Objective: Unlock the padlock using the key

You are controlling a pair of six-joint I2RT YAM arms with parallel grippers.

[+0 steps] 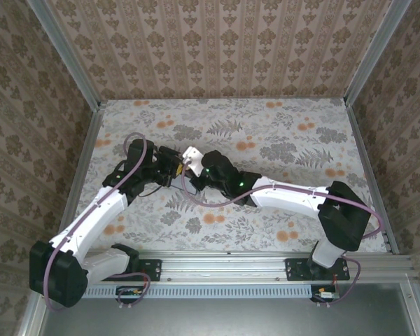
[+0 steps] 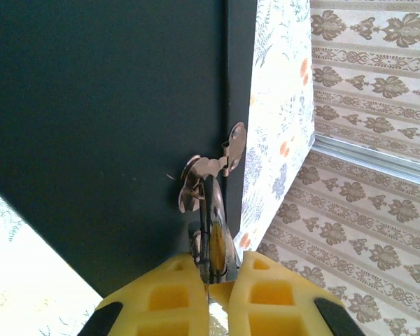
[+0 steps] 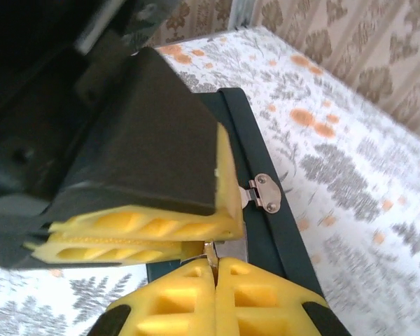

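The padlock [image 2: 213, 234] hangs from the hasp [image 2: 227, 154] of a dark tin [image 2: 91, 126] above the floral table [image 3: 350, 161]. The left gripper [image 2: 217, 273] clamps the padlock, crowding the right gripper [image 3: 215, 290], whose 2 pads press together on the thin key [image 3: 210, 252].

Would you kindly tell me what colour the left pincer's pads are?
Yellow pads, clearest in the left wrist view.

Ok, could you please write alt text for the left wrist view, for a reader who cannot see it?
Two yellow fingers at the bottom edge are shut on a small metal padlock, which is hooked on the hasp of a dark tin. To the right are the floral table and a patterned wall.
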